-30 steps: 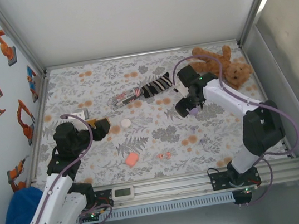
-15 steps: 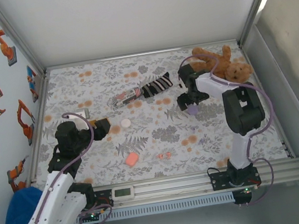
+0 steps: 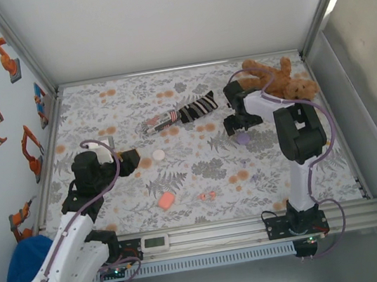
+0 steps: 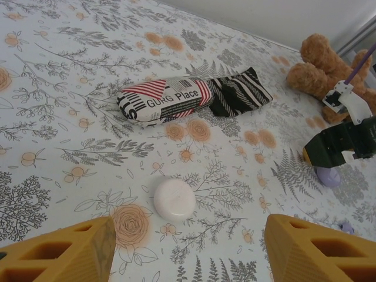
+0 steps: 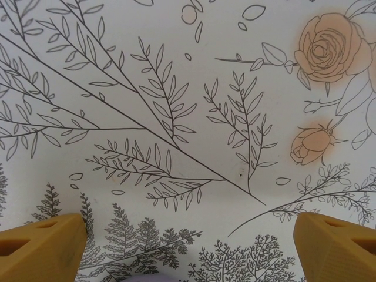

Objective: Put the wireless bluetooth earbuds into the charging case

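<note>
While both grippers stand with fingers apart and gripping nothing, the left gripper [image 4: 188,249] near a white round case [image 4: 174,200] and the right gripper [image 5: 188,244] just by a lavender case [image 3: 243,137], the coral-red earbuds [image 3: 207,196] lie on the table [image 3: 285,169] toward its near edge, beside a salmon-orange case [image 3: 166,200].
</note>
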### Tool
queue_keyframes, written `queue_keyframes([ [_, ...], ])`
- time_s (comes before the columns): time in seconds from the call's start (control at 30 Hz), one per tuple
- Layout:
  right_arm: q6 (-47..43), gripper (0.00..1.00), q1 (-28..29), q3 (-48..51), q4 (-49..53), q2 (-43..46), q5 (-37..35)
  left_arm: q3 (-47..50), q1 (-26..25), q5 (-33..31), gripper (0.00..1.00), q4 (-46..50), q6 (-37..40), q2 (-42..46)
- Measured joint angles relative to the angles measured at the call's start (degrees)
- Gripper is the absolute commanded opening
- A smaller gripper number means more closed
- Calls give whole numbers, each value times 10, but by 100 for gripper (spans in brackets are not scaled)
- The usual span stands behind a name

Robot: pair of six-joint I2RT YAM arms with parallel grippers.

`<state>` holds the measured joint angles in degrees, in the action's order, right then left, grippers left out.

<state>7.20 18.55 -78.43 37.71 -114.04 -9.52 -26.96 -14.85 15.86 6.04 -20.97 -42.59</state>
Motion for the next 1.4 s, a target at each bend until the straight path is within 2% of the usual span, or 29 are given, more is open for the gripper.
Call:
queue_keyframes([
  [0.9, 9, 88, -1, 129, -13, 103, 1, 0, 0, 0, 68, 0, 0, -8],
  [1.4, 18, 84, -14, 145, -11, 111, 53, 0, 0, 0, 68, 3, 0, -10],
])
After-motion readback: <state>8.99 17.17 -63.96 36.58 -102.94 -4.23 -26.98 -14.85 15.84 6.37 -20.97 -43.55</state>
